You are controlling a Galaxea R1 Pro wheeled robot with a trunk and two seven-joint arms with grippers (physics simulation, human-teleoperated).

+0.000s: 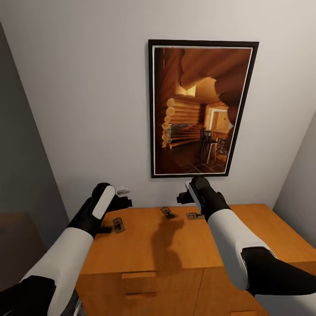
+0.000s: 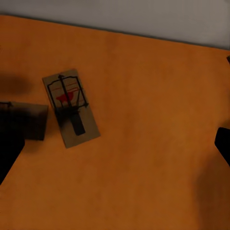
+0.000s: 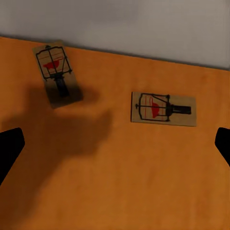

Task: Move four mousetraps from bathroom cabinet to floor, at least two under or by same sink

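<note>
Several mousetraps lie flat on the orange-brown cabinet (image 1: 153,245) top near the wall. One mousetrap (image 1: 119,224) (image 2: 71,108) is at the left, with another mousetrap (image 1: 105,228) (image 2: 26,120) in shadow beside it. Two more lie toward the middle: a mousetrap (image 1: 167,212) (image 3: 57,74) and a mousetrap (image 1: 194,215) (image 3: 163,109). My left gripper (image 1: 125,202) (image 2: 115,148) hovers open above the left pair. My right gripper (image 1: 183,198) (image 3: 115,148) hovers open above the middle pair. Neither holds anything.
A framed picture (image 1: 202,109) of a log cabin interior hangs on the white wall behind the cabinet. Drawer pulls (image 1: 138,275) show on the cabinet front. A grey wall or door (image 1: 22,166) stands at the left, and the right half of the top is bare wood.
</note>
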